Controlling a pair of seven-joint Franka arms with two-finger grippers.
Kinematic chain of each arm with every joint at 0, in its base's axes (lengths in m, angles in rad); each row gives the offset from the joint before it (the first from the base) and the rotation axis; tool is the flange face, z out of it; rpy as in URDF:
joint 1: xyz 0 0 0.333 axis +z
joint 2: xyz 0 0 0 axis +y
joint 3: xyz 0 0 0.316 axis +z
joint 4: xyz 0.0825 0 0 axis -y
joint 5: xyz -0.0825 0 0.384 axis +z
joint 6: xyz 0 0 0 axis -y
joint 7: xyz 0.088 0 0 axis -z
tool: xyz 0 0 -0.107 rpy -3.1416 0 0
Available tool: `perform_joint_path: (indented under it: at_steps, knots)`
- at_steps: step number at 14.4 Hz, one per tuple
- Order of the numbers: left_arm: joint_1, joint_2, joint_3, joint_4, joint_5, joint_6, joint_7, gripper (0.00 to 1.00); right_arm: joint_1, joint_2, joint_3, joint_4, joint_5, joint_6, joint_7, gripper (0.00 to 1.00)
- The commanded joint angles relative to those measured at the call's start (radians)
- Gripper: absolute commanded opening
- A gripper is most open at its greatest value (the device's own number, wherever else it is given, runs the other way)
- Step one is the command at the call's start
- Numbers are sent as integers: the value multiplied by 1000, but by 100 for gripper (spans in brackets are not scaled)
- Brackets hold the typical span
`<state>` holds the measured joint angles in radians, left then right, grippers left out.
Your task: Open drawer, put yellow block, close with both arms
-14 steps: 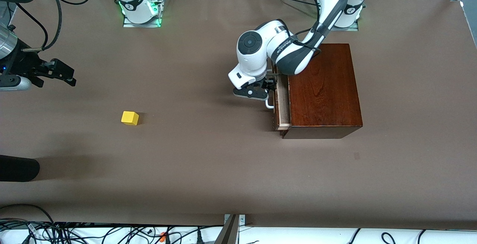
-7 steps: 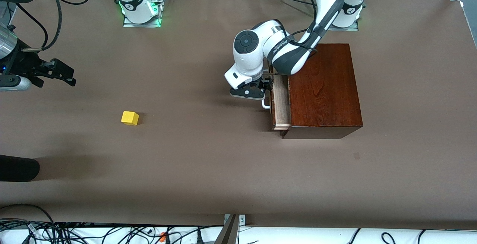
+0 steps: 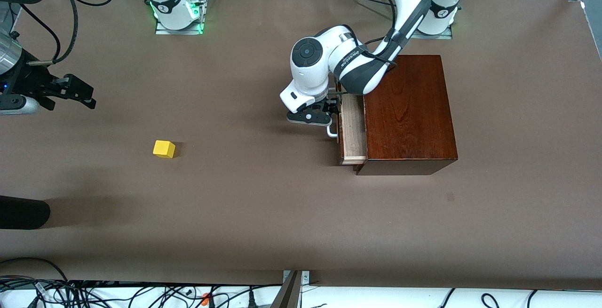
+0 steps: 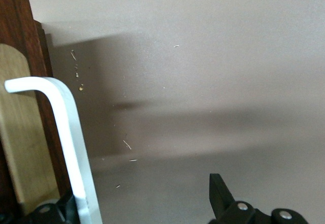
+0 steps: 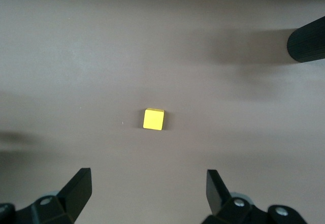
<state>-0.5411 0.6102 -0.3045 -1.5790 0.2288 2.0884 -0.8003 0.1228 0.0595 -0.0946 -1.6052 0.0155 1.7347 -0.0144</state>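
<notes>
Opening the drawer: step one of three

Your left hand point(image 3: 324, 116) is hooked on the handle point(image 4: 68, 132), fingers wide; drawer point(image 3: 352, 127) partly out; pull further. Right hand point(image 3: 70, 92) waits, spread, over the counter point(image 3: 235, 204); yellow block point(image 3: 164, 148) lies well apart from the box point(image 3: 409, 110).

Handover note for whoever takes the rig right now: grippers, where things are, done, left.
Left gripper: open, one finger hooked against the white U-shaped handle, nothing clamped.
Right gripper: open, empty, waiting in the air at the right arm's end of the table, above the small bright yellow cube.
The cube lies on the brown table, apart from the box, toward the right arm's end.
Pale light-wood drawer of the dark glossy wooden box: partly out.
Done: drawer started open.
Left: finish opening, pick the cube, place it in the drawer, close with both arms.
</notes>
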Motion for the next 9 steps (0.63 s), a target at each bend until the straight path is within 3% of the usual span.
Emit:
perform_joint_path:
  at_steps: [1,9]
  knots:
    - [-22,86,-18,85,-85,117,1,100,-8,5,4,18,-5,-14,-9,100]
    - [-22,85,-18,93,-82,117,6,100,-8,5,4,18,-5,-15,-9,100]
